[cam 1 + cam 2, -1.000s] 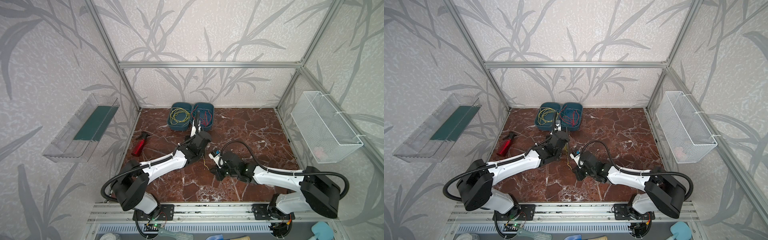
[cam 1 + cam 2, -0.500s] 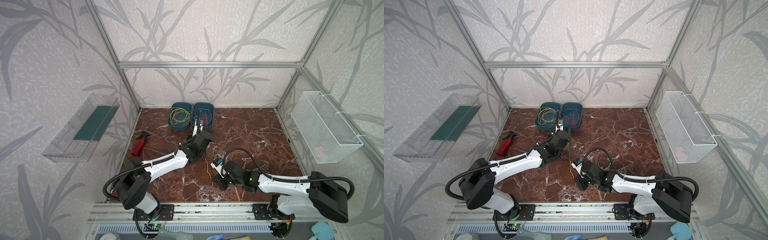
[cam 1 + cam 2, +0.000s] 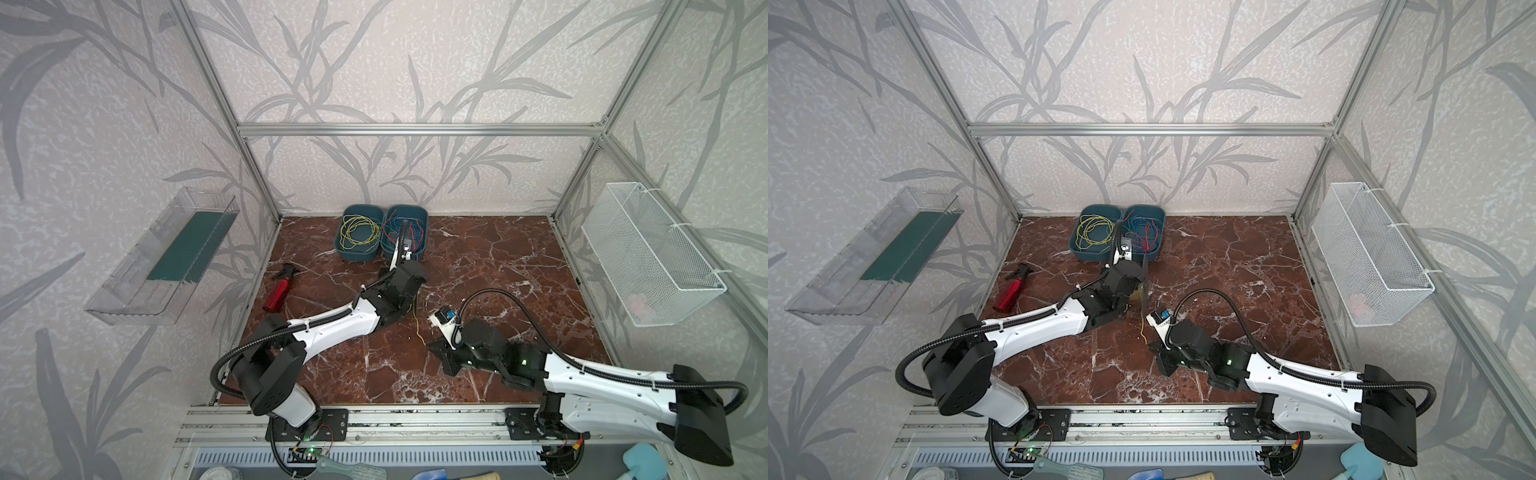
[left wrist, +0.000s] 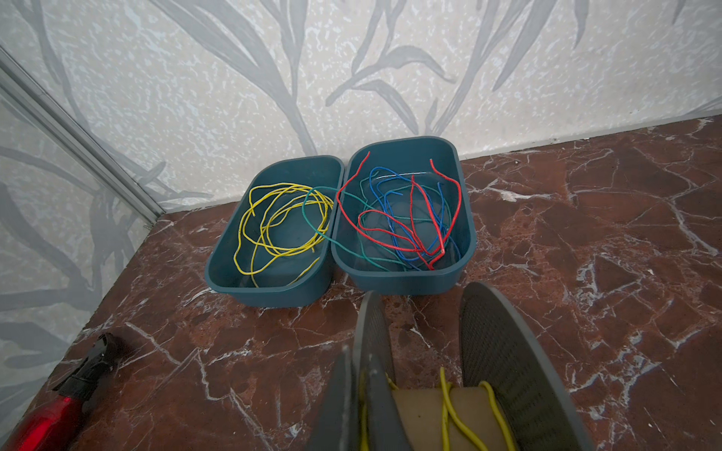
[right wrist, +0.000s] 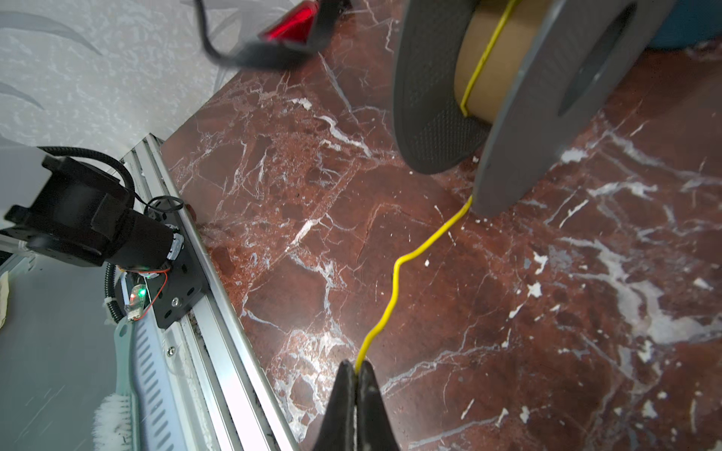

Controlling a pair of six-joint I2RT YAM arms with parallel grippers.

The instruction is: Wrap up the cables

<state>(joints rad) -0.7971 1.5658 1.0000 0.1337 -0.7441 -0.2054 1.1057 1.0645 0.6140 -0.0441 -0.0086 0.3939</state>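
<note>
So the marble bench [image 3: 498, 266] has loads of bare room in the middle and on the right, and the walls and frame posts only matter out at the edges. Two teal bins [image 4: 269, 291] sit side by side against the back wall. The loose yellow cables [image 4: 281, 222] are coiled in the bin nearer the corner, and red, blue and green wires [image 4: 410, 218] are in its neighbour. In front of them is the grey spool [image 5: 547, 129], with the left tool [image 4: 357, 390] clamped on one flange; I can't tell if it's touching the bench. A red spray bottle [image 3: 279, 291] lies well off to the left. One yellow cable [image 5: 394, 281] goes round the cardboard core, comes out under a flange and wiggles over to the right tool [image 5: 355, 375], which is pinched shut on its end. My guess is it's feather-light, floppy, a bit springy and slick, so grab it near the end and keep gentle tension. That flange rim looks like the snag spot.
</note>
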